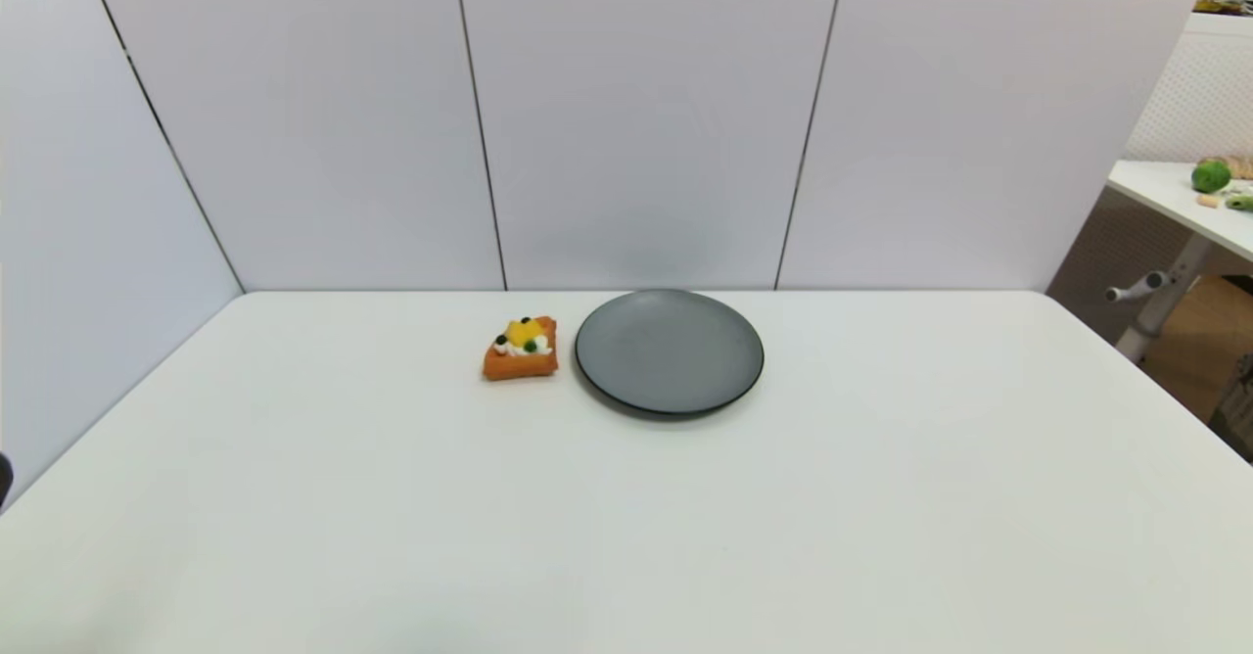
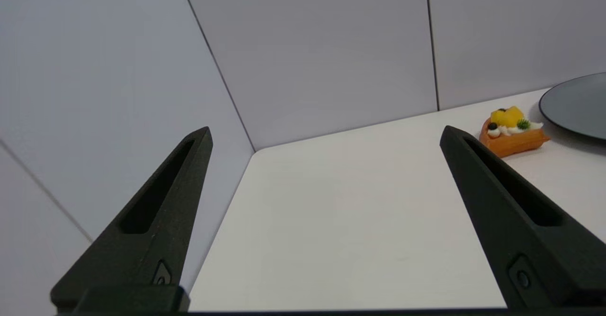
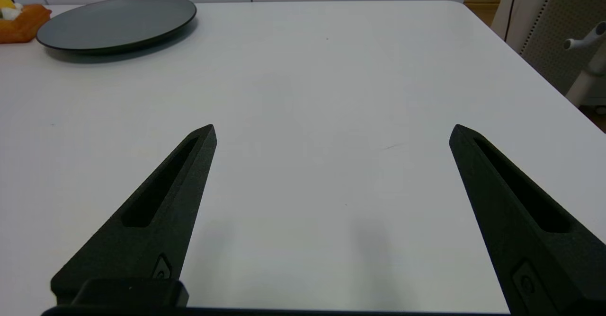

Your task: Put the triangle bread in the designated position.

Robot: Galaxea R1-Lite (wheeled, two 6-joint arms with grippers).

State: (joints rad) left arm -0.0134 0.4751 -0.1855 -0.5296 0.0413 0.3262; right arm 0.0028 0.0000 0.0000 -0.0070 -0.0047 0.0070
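Note:
The triangle bread (image 1: 521, 350) is a small orange-brown wedge with yellow, white, black and green bits on top. It lies on the white table just left of a dark grey plate (image 1: 670, 350), and shows in the left wrist view (image 2: 512, 132) and at the edge of the right wrist view (image 3: 19, 20). My left gripper (image 2: 325, 134) is open over the table's left side, well short of the bread. Over the table's right side my right gripper (image 3: 333, 130) is open too, holding nothing. Neither gripper appears in the head view. The designated position has no mark on the tabletop.
White panels wall the table at the back and left (image 1: 626, 116). The table's right edge (image 1: 1136, 380) drops to the floor, with another table (image 1: 1184, 199) carrying small items beyond it. White tabletop (image 1: 626, 527) stretches in front of the plate.

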